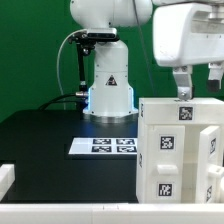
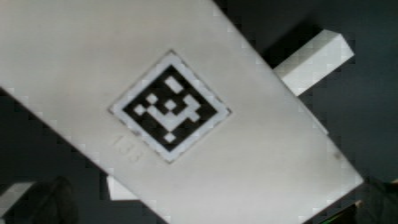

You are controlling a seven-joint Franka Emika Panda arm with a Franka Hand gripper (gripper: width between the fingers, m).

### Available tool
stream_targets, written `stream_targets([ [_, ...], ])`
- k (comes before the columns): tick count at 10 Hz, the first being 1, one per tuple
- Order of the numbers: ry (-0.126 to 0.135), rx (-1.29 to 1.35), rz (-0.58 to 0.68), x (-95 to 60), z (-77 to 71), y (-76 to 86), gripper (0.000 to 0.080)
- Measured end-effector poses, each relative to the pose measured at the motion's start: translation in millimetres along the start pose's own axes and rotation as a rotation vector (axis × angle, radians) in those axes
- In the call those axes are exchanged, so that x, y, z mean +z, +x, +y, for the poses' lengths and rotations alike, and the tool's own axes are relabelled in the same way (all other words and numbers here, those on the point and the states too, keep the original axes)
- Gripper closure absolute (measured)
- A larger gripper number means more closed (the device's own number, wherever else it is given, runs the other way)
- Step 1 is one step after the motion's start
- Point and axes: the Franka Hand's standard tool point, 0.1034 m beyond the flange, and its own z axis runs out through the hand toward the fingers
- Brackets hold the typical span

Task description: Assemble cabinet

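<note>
I am finding no words or brand names to read anywhere, only a faint number beside a marker tag. On my base point(image 1: 110, 88) I am seeing a triangular warning sign point(image 1: 110, 84), too small to make out. The only other signs are square black-and-white marker tags, showing on the cabinet point(image 1: 172, 150) and on the marker board point(image 1: 103, 146).

White cabinet point(image 1: 180, 150), black-and-white marker tags point(image 2: 173, 106); black table point(image 1: 45, 140).
</note>
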Motion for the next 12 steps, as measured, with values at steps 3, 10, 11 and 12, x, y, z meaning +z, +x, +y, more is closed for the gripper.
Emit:
stream_targets([
  [3, -0.001, -0.206, -0.003, 0.5, 2.3, -2.5, 0.0002],
  [10, 0.029, -0.453, -0.022, 22.6, 11.6, -20.0, 0.0002],
  [11, 0.029, -0.453, -0.022, 22.8, 11.8, -20.3, 0.0089],
  [12, 0.030, -0.451, -0.023, 23.2, 11.6, -20.6, 0.0224],
])
